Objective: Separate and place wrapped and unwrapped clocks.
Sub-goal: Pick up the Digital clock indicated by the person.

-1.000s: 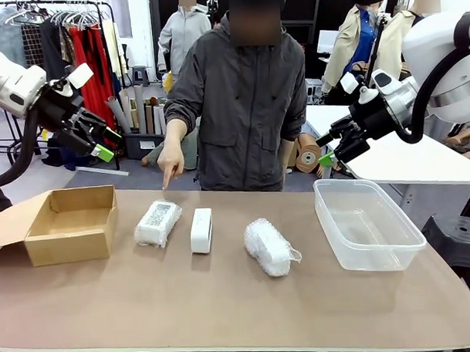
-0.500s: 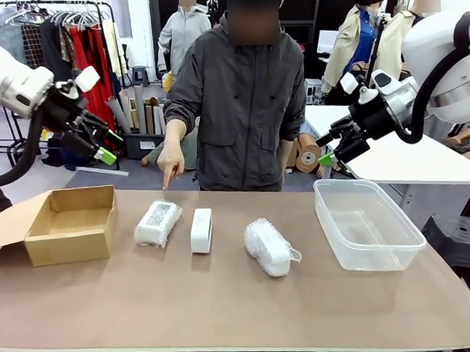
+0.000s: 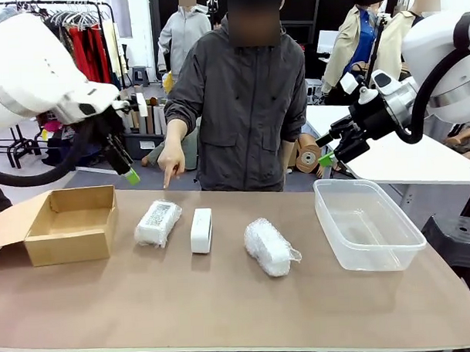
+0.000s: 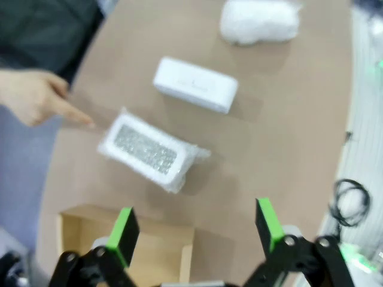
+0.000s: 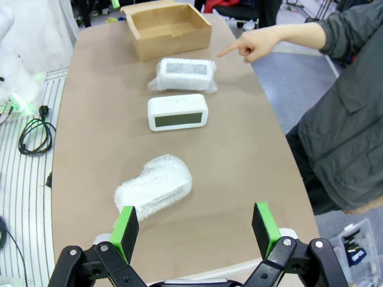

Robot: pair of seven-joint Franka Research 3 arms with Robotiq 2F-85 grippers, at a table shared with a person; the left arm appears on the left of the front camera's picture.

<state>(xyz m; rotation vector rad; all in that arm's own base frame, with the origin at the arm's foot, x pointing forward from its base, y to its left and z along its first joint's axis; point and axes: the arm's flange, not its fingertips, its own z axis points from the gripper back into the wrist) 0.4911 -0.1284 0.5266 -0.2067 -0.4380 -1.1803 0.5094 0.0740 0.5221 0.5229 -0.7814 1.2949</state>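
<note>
Now that my left arm has swung in toward the brown surface (image 3: 224,300), sorting looks ready to begin, with no clock placed yet. At the right end sits the clear plastic tub (image 3: 381,262), at the left the open cardboard box (image 3: 67,245). Between them lie the right bubble-wrapped bundle (image 3: 267,247), the left bubble-wrapped bundle (image 3: 158,222) and, between those, the bare white rounded clock (image 3: 200,230). The person's hand (image 3: 170,161) points beside the left one. My left end effector (image 4: 196,226) and right end effector (image 5: 195,228) both gape wide, empty.
</note>
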